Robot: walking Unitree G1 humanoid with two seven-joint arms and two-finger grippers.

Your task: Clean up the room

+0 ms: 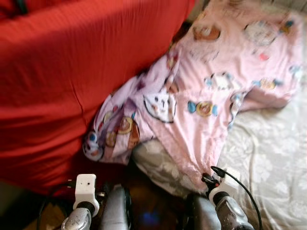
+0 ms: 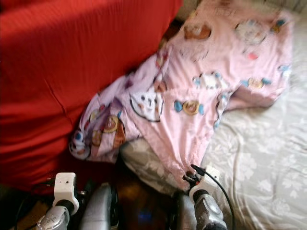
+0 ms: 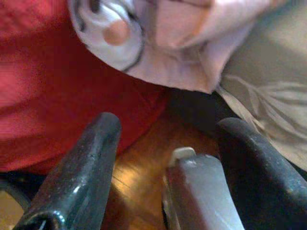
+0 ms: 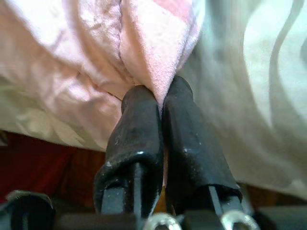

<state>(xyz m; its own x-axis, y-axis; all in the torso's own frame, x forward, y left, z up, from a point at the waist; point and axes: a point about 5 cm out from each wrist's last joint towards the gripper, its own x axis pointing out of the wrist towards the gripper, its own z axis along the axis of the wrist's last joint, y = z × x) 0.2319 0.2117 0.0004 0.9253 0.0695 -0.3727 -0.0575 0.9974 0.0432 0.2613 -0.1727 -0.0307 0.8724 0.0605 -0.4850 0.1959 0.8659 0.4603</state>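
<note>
The right tool [image 4: 160, 103] is clenched on a fold of the pink blanket [image 1: 225, 62]; in the right wrist view the two black fingers [image 4: 139, 134] are pressed together with the plush cloth pinched between their tips. The gripped fold is the blanket's near, narrow corner, which hangs over the near edge of the bed [image 1: 273, 158].

From this corner the blanket is spread away from the robot: its long axis runs from the near edge of the bed toward the far right corner, where it widens into a broad sheet. It is printed with cartoon animals and round sweets. A second, lilac-tinted lobe [image 1: 120, 124] of the same blanket is draped off the bed's left edge and rests against the red cover [image 1: 72, 72].

The bed is covered by a pale grey sheet with a flower pattern, left bare on the right side, beside the blanket.

The left tool [image 3: 168, 139] is released: its two fingers [image 3: 81, 167] are held wide apart, with nothing between them. It is positioned low, above the wooden floor [image 3: 139, 167], near the hanging lilac edge but apart from it. The red cover is seen on one side of this tool and the grey sheet on the other.
</note>
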